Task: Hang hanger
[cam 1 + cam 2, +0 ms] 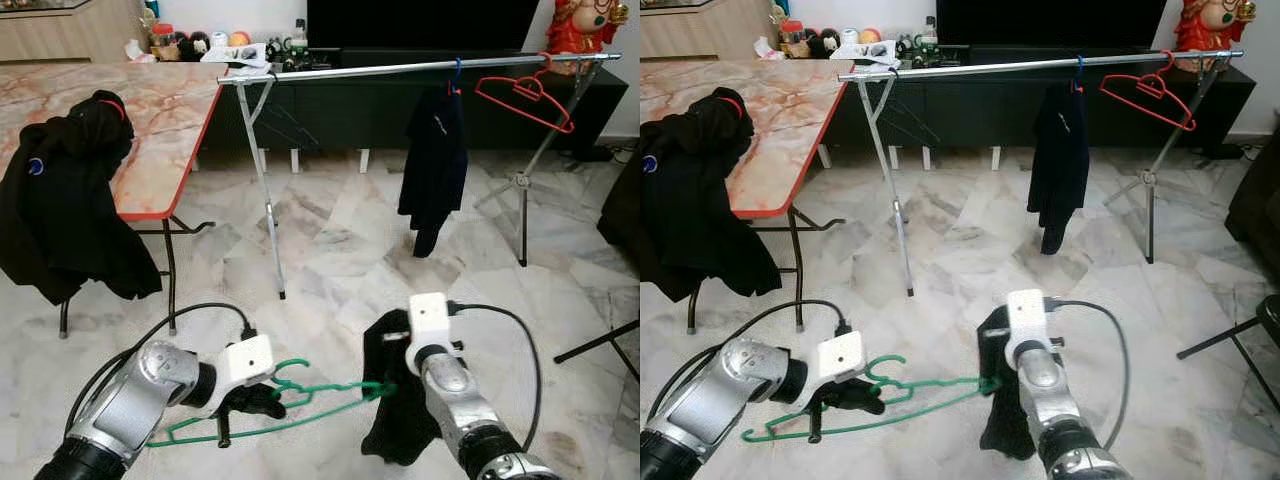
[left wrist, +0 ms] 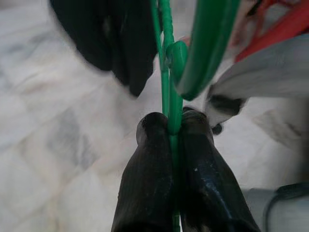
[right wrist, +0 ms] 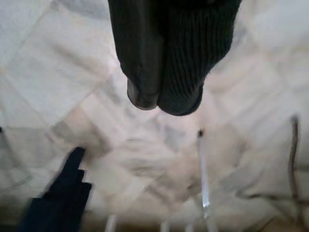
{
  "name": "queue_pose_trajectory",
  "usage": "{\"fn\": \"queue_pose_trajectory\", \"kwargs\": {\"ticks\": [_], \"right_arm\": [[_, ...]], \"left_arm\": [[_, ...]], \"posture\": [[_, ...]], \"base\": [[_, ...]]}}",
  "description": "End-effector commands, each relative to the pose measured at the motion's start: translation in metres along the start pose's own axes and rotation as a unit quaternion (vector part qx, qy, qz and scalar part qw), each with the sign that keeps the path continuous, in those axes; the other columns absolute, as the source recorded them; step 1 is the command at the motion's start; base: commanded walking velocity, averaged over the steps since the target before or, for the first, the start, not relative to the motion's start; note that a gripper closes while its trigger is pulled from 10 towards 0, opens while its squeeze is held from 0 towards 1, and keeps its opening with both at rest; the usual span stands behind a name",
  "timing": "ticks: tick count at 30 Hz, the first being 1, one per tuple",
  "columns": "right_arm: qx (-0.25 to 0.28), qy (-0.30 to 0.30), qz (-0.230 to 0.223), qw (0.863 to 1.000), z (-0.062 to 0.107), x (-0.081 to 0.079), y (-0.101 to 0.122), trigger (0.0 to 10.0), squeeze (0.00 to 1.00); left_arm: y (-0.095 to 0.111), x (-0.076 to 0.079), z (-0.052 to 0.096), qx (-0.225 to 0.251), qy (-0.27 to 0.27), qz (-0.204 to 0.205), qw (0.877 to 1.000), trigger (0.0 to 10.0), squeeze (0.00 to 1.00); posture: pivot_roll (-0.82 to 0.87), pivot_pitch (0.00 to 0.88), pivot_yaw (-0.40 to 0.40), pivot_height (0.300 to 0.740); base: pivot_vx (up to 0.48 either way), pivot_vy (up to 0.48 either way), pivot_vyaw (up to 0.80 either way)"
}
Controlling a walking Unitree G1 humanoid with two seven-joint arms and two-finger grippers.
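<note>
My left gripper is shut on a green plastic hanger, held low over the floor; the left wrist view shows both fingertips pinching its thin bar. My right gripper is shut on a black knit garment that hangs down from it, and cloth covers one finger in the right wrist view. The hanger's right end meets the garment. Ahead stands a silver clothes rail with a red hanger and a dark garment on it.
A marble-topped table with a red edge stands to the left, and a black jacket is draped over its corner. The rail's legs stand on the marble floor. A dark TV cabinet lies behind. A black stand leg crosses at the right.
</note>
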State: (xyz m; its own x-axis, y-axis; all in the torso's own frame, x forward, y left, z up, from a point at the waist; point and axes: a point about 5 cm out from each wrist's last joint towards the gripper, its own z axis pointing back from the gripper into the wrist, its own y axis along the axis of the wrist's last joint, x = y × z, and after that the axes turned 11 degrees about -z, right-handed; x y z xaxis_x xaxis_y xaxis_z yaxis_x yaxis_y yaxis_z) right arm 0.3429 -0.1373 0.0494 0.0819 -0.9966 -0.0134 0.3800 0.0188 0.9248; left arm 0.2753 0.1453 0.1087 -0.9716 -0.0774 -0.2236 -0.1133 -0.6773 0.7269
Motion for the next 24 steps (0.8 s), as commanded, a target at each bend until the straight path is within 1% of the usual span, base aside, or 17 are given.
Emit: {"fn": "queue_pose_trajectory", "kwargs": {"ticks": [1, 2, 3, 5, 6, 8, 10, 13, 15, 19, 22, 24], "right_arm": [[0.005, 0.010, 0.036, 0.999, -0.003, -0.003, 0.010, 10.0, 0.00], [0.005, 0.010, 0.036, 0.999, -0.003, -0.003, 0.010, 10.0, 0.00], [0.002, 0.012, 0.045, 0.999, -0.004, -0.004, 0.012, 10.0, 0.00], [0.002, 0.012, 0.042, 0.999, -0.005, -0.004, 0.013, 10.0, 0.00], [0.003, 0.006, 0.038, 0.999, -0.005, -0.003, 0.016, 10.0, 0.00], [0.008, 0.004, 0.031, 0.999, -0.006, -0.003, 0.020, 10.0, 0.00], [0.010, 0.006, 0.025, 1.000, -0.007, -0.003, 0.023, 10.0, 0.00], [0.011, 0.008, 0.022, 1.000, -0.008, -0.003, 0.026, 10.0, 0.00], [0.009, 0.009, 0.023, 1.000, -0.008, -0.002, 0.026, 10.0, 0.00], [0.005, 0.005, 0.018, 1.000, -0.007, 0.002, 0.025, 10.0, 0.00], [0.005, 0.004, 0.012, 1.000, -0.007, 0.003, 0.025, 10.0, 0.00], [0.005, 0.004, 0.015, 1.000, -0.007, 0.004, 0.025, 10.0, 0.00]], "left_arm": [[0.005, 0.000, 0.002, 0.000, -0.010, -0.006, 1.000, 10.0, 0.00], [0.005, 0.000, 0.002, 0.000, -0.010, -0.006, 1.000, 10.0, 0.00], [0.014, 0.000, 0.000, 0.012, -0.006, -0.012, 1.000, 10.0, 0.00], [0.016, -0.001, 0.000, 0.018, -0.005, -0.013, 1.000, 10.0, 0.00], [0.022, -0.003, -0.001, 0.038, 0.007, -0.008, 0.999, 10.0, 0.00], [0.022, -0.005, -0.002, 0.041, 0.025, -0.006, 0.999, 10.0, 0.00], [0.020, -0.006, -0.002, 0.034, 0.040, -0.005, 0.999, 10.0, 0.00], [0.015, -0.012, -0.003, 0.022, 0.084, 0.006, 0.996, 10.0, 0.00], [0.012, -0.015, -0.003, 0.017, 0.106, 0.026, 0.994, 10.0, 0.00], [0.006, -0.012, -0.004, 0.003, 0.113, 0.038, 0.993, 10.0, 0.00], [0.001, -0.019, -0.004, -0.024, 0.143, 0.033, 0.989, 10.0, 0.00], [0.001, -0.020, -0.004, -0.029, 0.143, 0.030, 0.989, 10.0, 0.00]], "posture": [[0.07, 0.091, 0.025, 0.740], [0.07, 0.091, 0.025, 0.740], [0.07, 0.088, 0.023, 0.740], [0.07, 0.087, 0.022, 0.740], [0.07, 0.086, 0.021, 0.740], [0.07, 0.085, 0.021, 0.740], [0.07, 0.085, 0.020, 0.740], [0.07, 0.085, 0.017, 0.740], [0.07, 0.086, 0.015, 0.740], [0.07, 0.087, 0.013, 0.740], [0.08, 0.086, 0.012, 0.740], [0.07, 0.087, 0.012, 0.740]], "base": [[0.000, 0.000, 0.00], [0.000, 0.000, 0.00], [0.000, 0.000, 0.00], [0.000, 0.000, 0.00], [0.000, 0.000, 0.00], [0.000, 0.000, 0.00], [0.000, 0.000, 0.00], [0.000, 0.000, 0.00], [0.000, 0.000, 0.00], [0.000, 0.000, 0.00], [0.000, 0.000, 0.00], [0.000, 0.000, 0.00]]}}
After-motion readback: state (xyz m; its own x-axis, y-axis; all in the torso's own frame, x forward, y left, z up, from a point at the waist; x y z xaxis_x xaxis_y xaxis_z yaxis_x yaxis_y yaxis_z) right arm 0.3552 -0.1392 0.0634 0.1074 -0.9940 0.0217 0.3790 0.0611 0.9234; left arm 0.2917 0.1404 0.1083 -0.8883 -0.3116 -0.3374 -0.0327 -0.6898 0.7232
